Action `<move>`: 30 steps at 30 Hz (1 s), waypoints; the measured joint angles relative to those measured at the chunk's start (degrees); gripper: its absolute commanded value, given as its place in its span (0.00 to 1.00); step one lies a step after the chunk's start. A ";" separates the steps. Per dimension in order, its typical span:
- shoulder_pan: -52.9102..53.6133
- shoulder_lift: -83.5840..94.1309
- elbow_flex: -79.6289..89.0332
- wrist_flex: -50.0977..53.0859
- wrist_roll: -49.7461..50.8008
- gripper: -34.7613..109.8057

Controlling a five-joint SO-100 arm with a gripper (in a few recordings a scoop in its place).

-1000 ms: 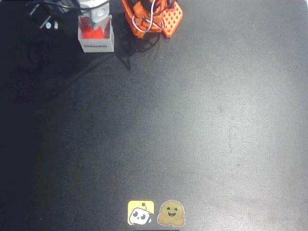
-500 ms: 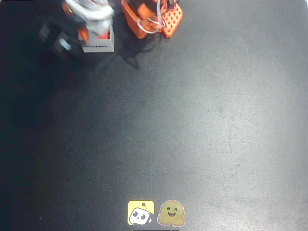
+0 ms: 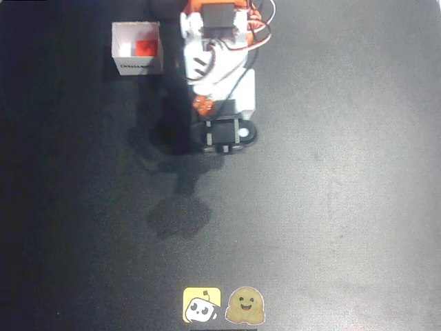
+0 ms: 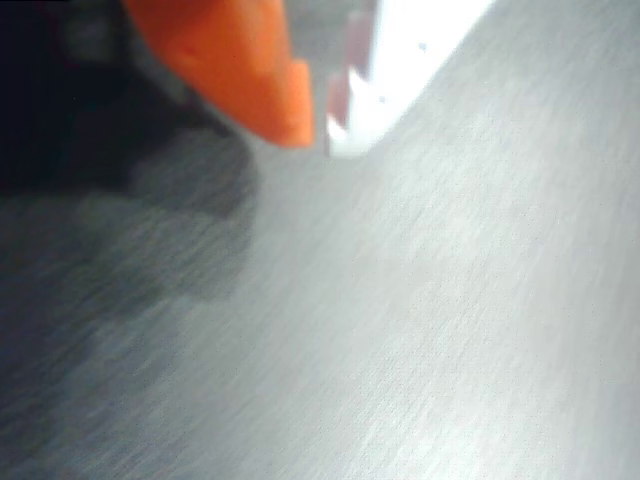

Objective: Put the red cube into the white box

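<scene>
Overhead view is dim with soft arm shadows on the table (image 3: 331, 207); wrist view looks motion-blurred, perhaps overexposed.

— What do I have on the overhead view for the white box (image 3: 137, 49)?

— I see it near the top left of the dark surface, a small square box with thin white walls, open side up. It sits square to the picture, and a line of small dark print runs along the wall facing the lower edge.

— And the red cube (image 3: 145, 47)?

— I find it inside the box, on the floor of it, toward the right-hand wall. It is bright red-orange and plain, clearly smaller than the box, with white floor showing to its left. I cannot tell whether it touches the wall.
</scene>
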State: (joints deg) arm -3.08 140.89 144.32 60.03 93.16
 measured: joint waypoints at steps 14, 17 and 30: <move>3.25 10.11 10.81 8.96 -3.25 0.24; 2.90 19.16 16.88 11.25 -3.78 0.24; 4.75 42.36 24.79 16.70 -5.36 0.24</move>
State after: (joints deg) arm 1.67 183.25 169.10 76.73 87.80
